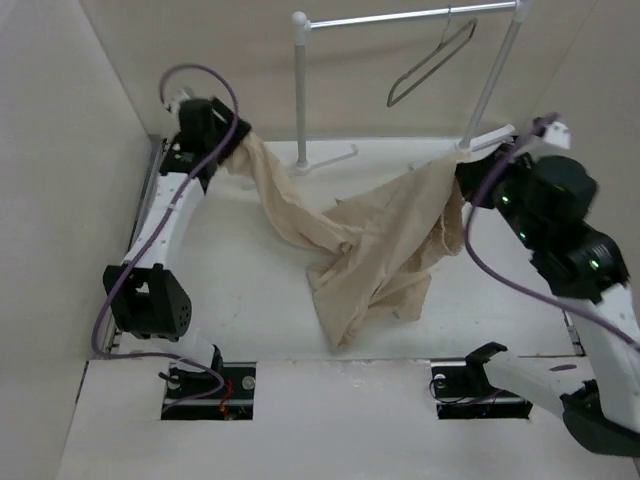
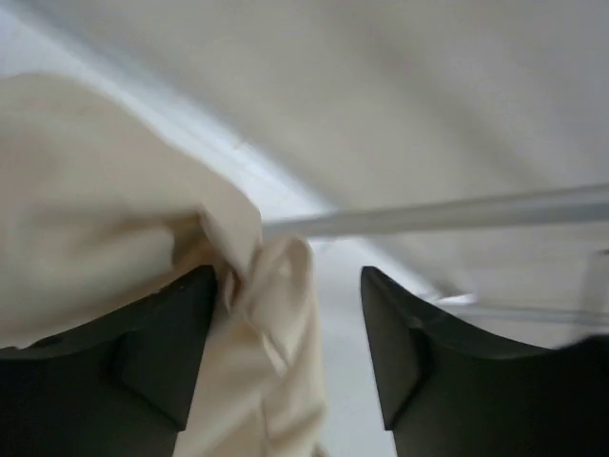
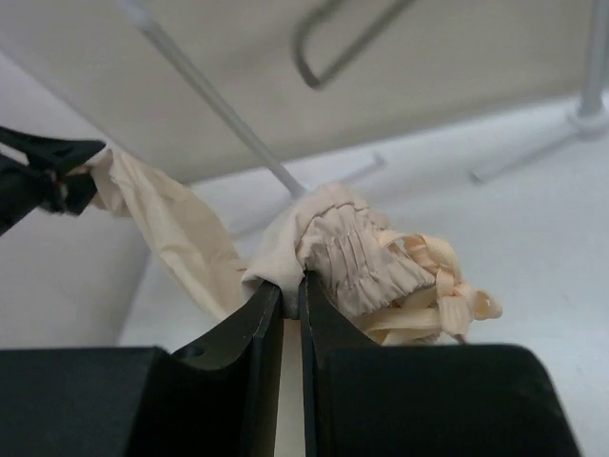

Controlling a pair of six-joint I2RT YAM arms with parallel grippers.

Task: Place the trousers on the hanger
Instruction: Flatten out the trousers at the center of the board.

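At the middle of the white surface (image 1: 250, 280), the beige soft-cloth cargo trousers (image 1: 370, 260) sag in a crumpled heap, their two ends lifted clear and stretched out toward 10 and 2 o'clock. At 2 o'clock the right end effector (image 3: 284, 286) has its jaws pinched almost together on a gathered, ribbed band of the cloth, with pale cords bunched just beside it. At 10 o'clock the left end effector (image 2: 285, 286) is letting go of the other end. Its dark fingers (image 2: 162, 352) stand well apart, and a fold of cloth is bunched against one of them without filling the gap. Farther back, from 12 to 1 o'clock, stands a white tubular garment rack (image 1: 299, 90). A thin grey triangular clothes hanger (image 1: 440, 63) hangs tilted from its top rail, apart from the cloth.
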